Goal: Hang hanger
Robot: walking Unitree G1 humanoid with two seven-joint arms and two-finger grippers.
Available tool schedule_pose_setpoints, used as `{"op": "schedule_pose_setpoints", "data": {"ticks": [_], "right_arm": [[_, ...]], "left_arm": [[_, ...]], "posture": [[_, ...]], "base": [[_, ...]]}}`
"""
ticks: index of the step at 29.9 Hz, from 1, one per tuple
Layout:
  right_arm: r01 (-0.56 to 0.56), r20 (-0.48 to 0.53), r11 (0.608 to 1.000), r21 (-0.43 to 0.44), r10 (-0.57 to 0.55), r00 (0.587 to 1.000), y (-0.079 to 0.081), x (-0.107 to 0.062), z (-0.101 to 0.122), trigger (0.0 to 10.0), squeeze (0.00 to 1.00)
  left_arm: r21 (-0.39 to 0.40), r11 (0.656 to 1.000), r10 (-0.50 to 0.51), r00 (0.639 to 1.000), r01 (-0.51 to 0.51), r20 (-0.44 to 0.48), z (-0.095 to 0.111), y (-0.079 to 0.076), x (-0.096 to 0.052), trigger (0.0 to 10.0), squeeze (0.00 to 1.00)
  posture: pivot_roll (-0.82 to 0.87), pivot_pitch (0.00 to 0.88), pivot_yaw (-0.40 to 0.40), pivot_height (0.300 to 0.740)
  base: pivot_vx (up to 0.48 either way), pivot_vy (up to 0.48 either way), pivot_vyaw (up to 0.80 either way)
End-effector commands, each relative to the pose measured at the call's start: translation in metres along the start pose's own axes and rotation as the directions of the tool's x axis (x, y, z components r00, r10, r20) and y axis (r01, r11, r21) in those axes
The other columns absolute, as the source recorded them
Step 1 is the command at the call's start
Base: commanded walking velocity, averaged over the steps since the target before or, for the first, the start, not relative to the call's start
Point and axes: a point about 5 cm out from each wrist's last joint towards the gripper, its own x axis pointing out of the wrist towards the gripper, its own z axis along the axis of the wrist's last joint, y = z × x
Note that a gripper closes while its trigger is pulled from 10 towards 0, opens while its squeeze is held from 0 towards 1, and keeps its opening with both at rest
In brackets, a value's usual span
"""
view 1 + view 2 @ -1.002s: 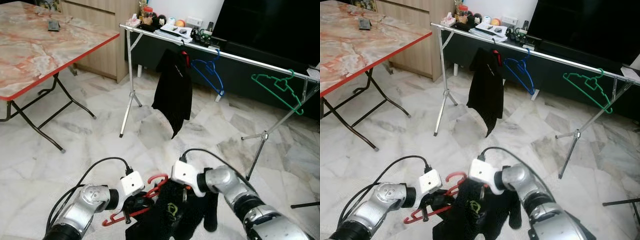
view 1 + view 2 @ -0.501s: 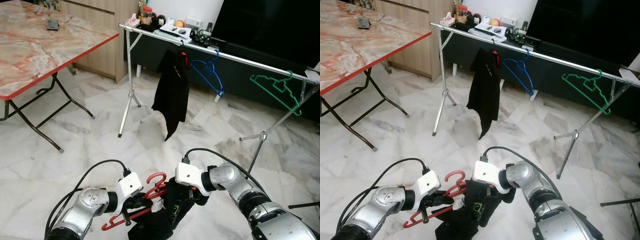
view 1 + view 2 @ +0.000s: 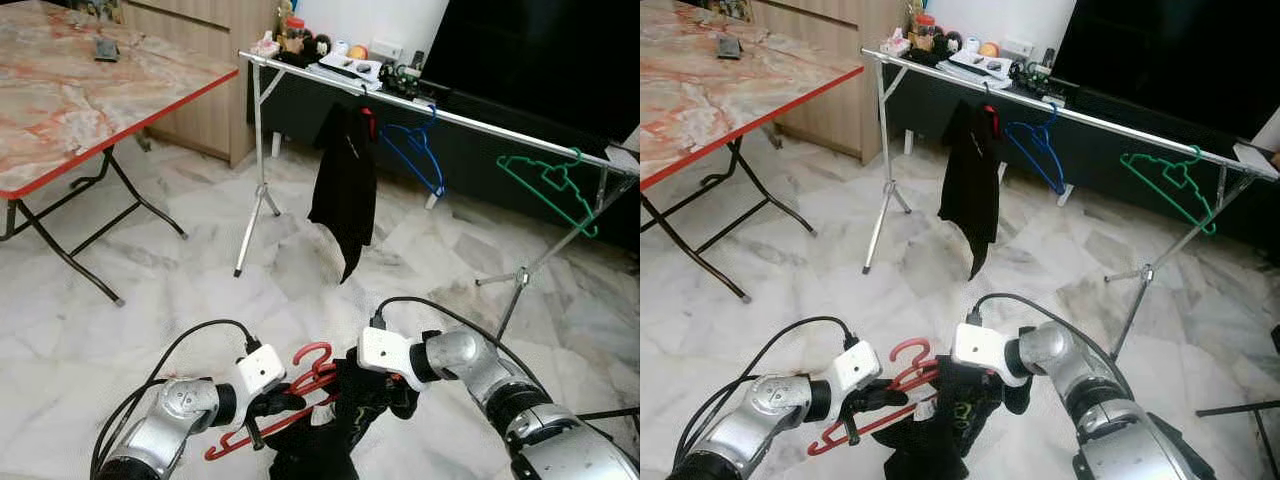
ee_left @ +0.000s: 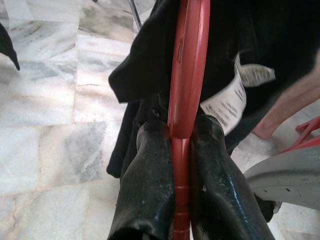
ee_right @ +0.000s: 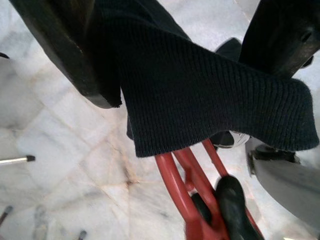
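Two hands are at it: your left hand point(image 4: 182, 137) clamps the stiff, light red plastic hanger point(image 3: 300, 385); your right hand point(image 5: 200, 65) is open around the limp black knit garment point(image 5: 200, 100) — carry by the hanger

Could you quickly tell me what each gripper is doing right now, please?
Left gripper: shut on the red hanger.
Right gripper: open around the ribbed edge of the black garment, above the hanger.

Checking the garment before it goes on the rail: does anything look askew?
Yes. The black garment hangs bunched off the red hanger rather than spread on it. The left tool clamps the hanger; the right tool is open at the garment's ribbed edge.
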Motion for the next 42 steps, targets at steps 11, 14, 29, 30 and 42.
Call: {"op": "schedule_pose_setpoints", "data": {"ticks": [11, 14, 29, 30, 42], "right_arm": [[0.064, -0.062, 0.998, -0.006, -0.064, 0.996, 0.000, -0.003, -0.012, 10.0, 0.72], [0.097, -0.080, 0.995, -0.026, -0.099, 0.992, 0.001, -0.001, -0.014, 10.0, 0.00], [0.292, -0.028, 0.956, -0.010, -0.292, 0.956, -0.021, -0.031, -0.016, 10.0, 0.00], [0.301, -0.025, 0.954, 0.004, -0.301, 0.953, -0.022, -0.034, -0.017, 10.0, 0.00], [0.370, -0.060, 0.909, 0.194, -0.365, 0.929, -0.012, -0.056, -0.052, 10.0, 0.00]], "left_arm": [[0.007, 1.000, 0.029, 0.998, -0.029, 0.049, 0.005, 0.003, -0.003, 0.0, 0.00], [0.005, 0.999, 0.031, 0.998, -0.031, 0.053, 0.006, 0.003, -0.003, 0.0, 0.00], [-0.013, 1.000, 0.029, 0.999, -0.029, 0.046, -0.004, 0.005, -0.025, 0.0, 0.00], [-0.012, 1.000, 0.028, 0.999, -0.028, 0.042, -0.005, 0.005, -0.026, 0.0, 0.00], [-0.072, 0.997, 0.042, 0.989, -0.032, 0.143, 0.006, 0.014, -0.058, 0.0, 0.00]], "posture": [[0.10, 0.058, -0.219, 0.740], [0.10, 0.064, -0.219, 0.740], [0.08, 0.083, -0.213, 0.740], [0.08, 0.083, -0.213, 0.740], [0.08, 0.087, -0.208, 0.740]], "base": [[0.000, 0.000, 0.00], [0.000, 0.000, 0.00], [0.000, 0.000, 0.00], [0.000, 0.000, 0.00], [0.000, 0.000, 0.00]]}}
